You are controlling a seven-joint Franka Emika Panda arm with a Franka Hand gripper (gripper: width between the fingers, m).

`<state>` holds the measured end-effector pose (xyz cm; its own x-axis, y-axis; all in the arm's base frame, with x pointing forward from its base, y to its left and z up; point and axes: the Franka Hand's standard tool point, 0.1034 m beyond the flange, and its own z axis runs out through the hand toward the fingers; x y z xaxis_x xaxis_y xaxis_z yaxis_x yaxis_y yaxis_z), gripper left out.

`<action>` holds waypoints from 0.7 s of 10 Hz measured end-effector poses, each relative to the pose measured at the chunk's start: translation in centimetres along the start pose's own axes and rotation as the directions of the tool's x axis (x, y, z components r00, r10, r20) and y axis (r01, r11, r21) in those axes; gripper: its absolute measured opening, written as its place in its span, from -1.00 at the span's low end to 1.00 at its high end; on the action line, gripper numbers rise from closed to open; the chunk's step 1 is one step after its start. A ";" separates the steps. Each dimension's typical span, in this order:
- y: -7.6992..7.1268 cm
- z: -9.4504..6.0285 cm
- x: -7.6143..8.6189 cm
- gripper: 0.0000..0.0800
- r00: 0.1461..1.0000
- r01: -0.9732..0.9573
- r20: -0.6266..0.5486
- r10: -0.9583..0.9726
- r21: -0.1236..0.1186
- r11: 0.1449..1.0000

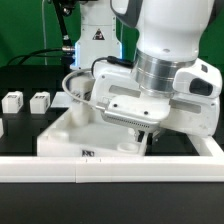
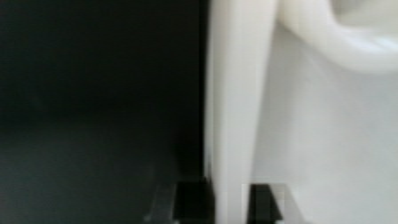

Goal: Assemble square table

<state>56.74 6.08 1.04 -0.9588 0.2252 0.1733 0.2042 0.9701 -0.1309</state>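
The square table's white slab (image 1: 66,136) lies on the black table, just behind the front rail. My gripper (image 1: 143,130) is low over the side of the slab toward the exterior view's right. In the wrist view the slab's thin raised edge (image 2: 231,90) runs between my two dark fingers (image 2: 192,205), and the gripper (image 2: 230,206) is shut on that edge. A rounded corner socket (image 2: 349,40) shows beside the edge. Two white block legs (image 1: 12,101) (image 1: 40,101) stand apart at the exterior view's left.
A long white rail (image 1: 110,163) runs along the table's front. Part of another white block (image 1: 2,128) shows at the exterior view's left border. The arm's base (image 1: 95,40) stands behind the slab.
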 end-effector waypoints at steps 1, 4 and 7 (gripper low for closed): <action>0.8 -0.1 0.3 -0.84 0.996 0.093 -0.016 -0.093 -0.016 0.996; 2.2 0.1 -0.2 -0.86 0.981 0.194 -0.020 -0.195 -0.052 0.980; 3.3 0.1 0.0 -0.87 0.979 0.183 -0.091 -0.183 -0.016 0.983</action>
<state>57.38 9.24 0.54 -0.9578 0.0508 0.2830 0.0287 0.9963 -0.0816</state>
